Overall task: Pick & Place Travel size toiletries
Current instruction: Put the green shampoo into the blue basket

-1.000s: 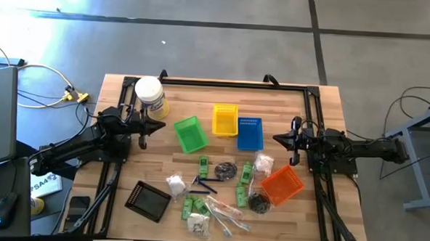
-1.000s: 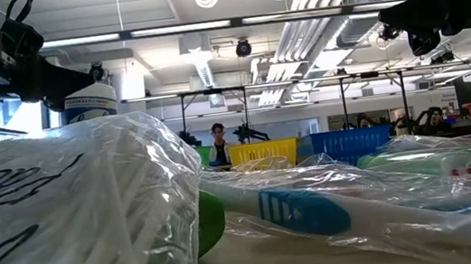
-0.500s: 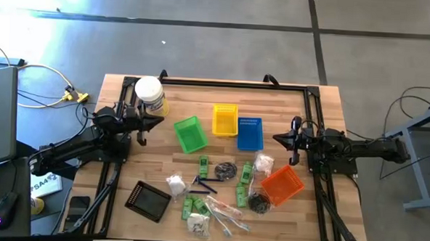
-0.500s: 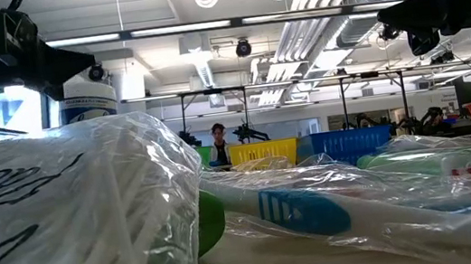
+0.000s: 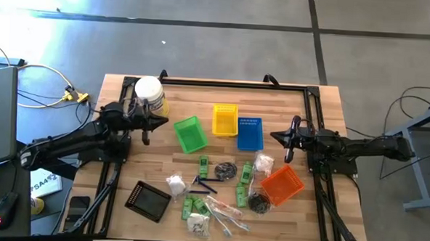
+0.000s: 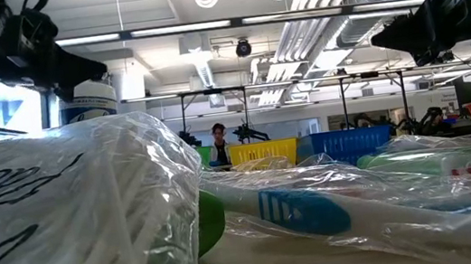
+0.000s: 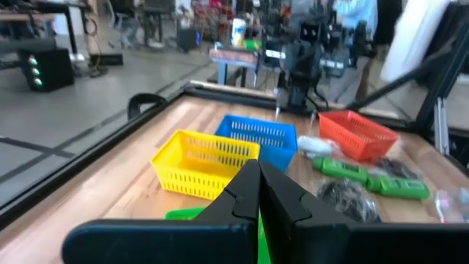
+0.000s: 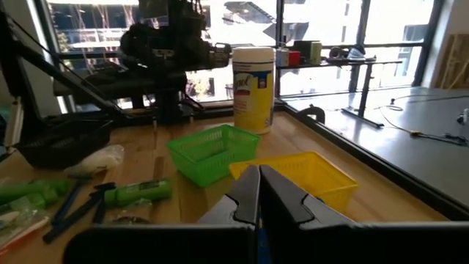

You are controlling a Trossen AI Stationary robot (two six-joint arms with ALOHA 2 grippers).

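**Inspector A:** Across the near half of the wooden slatted table (image 5: 169, 162), the small travel toiletries (image 5: 215, 189) lie loose: green tubes (image 5: 203, 164), a clear-wrapped toothbrush (image 6: 292, 211), thin black sticks (image 5: 206, 182), white wrapped packets (image 5: 176, 183) and a dark round bundle (image 5: 225, 169). None is lifted or held.

**Inspector B:** Containers?

**Inspector A:** Green plastic basket (image 5: 190, 134), yellow plastic basket (image 5: 224, 119) and blue plastic basket (image 5: 250, 133) sit in a row beyond the pile. An orange plastic basket (image 5: 282, 184) stands tilted at the pile's right, just beside a green tube. A black square tray (image 5: 148, 200) lies at the near left. A large white jar with a yellow label (image 5: 149, 96) stands at the far left corner.

**Inspector B:** Grippers?

**Inspector A:** Left gripper (image 5: 146, 138) hangs above the table beside the white jar, left of the green basket; its jaws are pressed together, empty. Right gripper (image 5: 288, 154) hangs right of the blue basket, above the orange one; jaws likewise pressed together, gripping nothing.
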